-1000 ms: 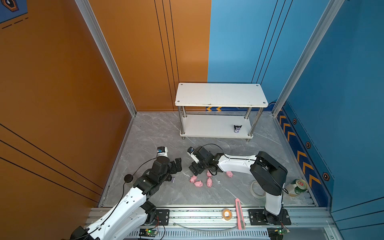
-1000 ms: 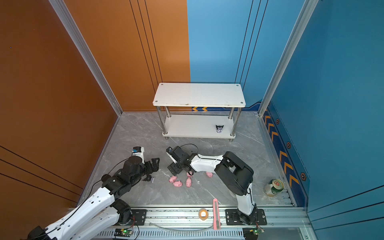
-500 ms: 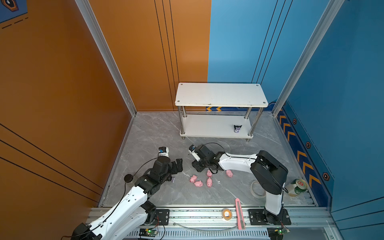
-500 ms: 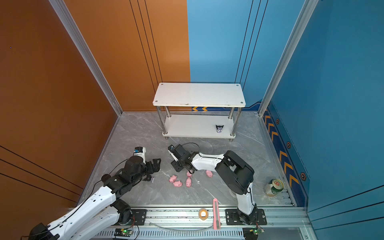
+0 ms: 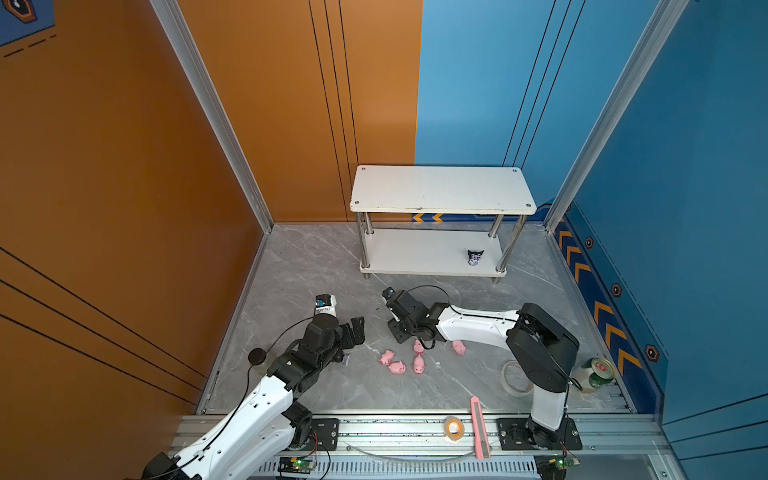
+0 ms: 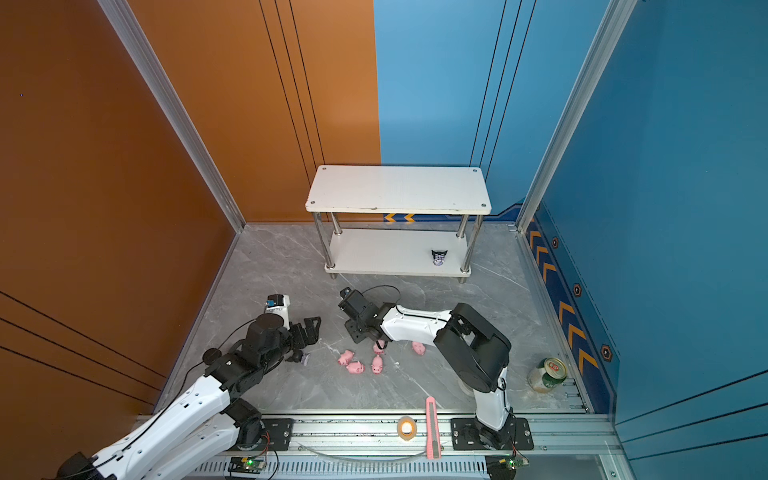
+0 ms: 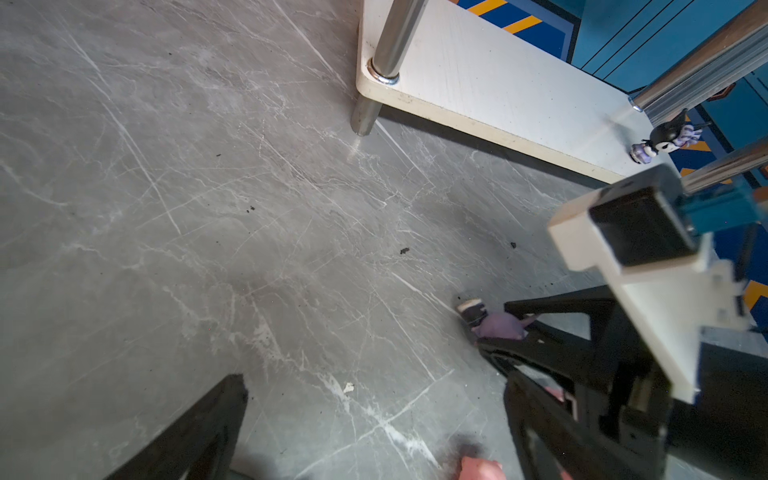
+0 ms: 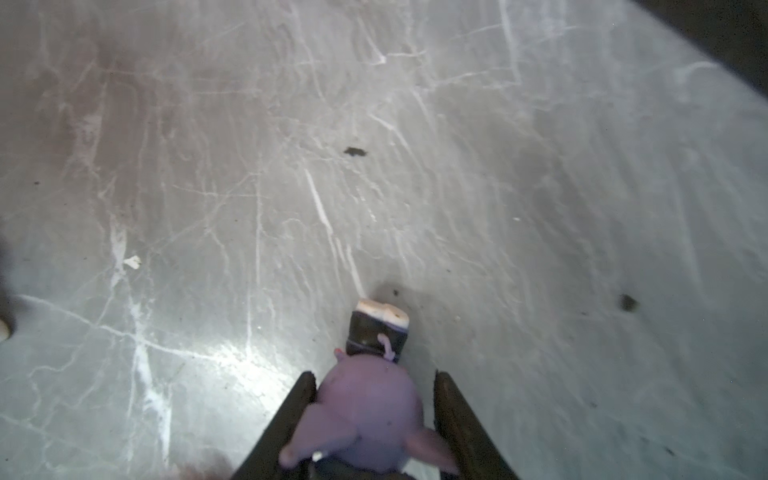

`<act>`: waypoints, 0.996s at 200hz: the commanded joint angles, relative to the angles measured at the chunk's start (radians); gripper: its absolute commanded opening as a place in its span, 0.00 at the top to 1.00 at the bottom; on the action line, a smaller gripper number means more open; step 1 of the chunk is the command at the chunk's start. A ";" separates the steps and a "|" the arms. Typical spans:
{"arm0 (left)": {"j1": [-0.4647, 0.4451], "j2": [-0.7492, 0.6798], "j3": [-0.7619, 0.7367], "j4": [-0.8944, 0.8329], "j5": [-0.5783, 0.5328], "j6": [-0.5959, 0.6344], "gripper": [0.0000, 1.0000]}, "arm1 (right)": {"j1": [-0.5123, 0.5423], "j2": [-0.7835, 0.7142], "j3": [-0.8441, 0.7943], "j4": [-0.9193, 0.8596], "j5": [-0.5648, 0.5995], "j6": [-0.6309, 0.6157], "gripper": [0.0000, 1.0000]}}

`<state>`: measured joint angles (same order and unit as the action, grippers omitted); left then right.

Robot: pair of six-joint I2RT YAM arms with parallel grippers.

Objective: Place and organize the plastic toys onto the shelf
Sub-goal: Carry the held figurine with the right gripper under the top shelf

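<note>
A purple, black-eared figurine (image 8: 370, 407) lies on the grey floor between the fingers of my right gripper (image 8: 370, 376), which has closed onto its sides. In both top views that gripper (image 5: 398, 332) sits low, in front of the shelf (image 5: 440, 189). A second figurine (image 5: 475, 257) stands on the shelf's lower board near the right leg. Several pink pigs (image 5: 397, 367) are scattered by the right forearm. My left gripper (image 5: 356, 329) hangs open over bare floor. A third figurine (image 5: 347, 358) lies beside the left arm.
A clear tape roll (image 5: 513, 378) and a green can (image 5: 596, 374) sit by the right arm's base. A small tape roll (image 5: 454, 427) and a pink utility knife (image 5: 478, 428) lie on the front rail. Orange and blue walls enclose the floor.
The right gripper's jaws have closed in from wide open onto the figurine on the floor. The left arm has shifted slightly and its gripper stays open.
</note>
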<state>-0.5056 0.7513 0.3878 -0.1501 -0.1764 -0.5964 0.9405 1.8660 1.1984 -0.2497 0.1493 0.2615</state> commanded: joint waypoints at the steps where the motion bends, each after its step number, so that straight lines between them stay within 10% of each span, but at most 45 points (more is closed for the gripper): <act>1: 0.014 -0.013 -0.021 0.006 0.019 -0.005 0.02 | -0.002 -0.084 0.072 -0.131 0.177 0.040 0.76; 50: 0.020 -0.025 -0.020 -0.006 0.026 0.002 0.02 | -0.074 -0.081 0.151 -0.198 0.332 -0.078 0.77; 199: 0.034 0.069 0.001 0.045 0.038 0.004 0.02 | -0.366 0.156 0.387 -0.193 0.250 -0.163 0.78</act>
<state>-0.4831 0.8032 0.3759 -0.1349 -0.1646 -0.5961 0.5831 2.0022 1.5379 -0.4137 0.4038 0.1081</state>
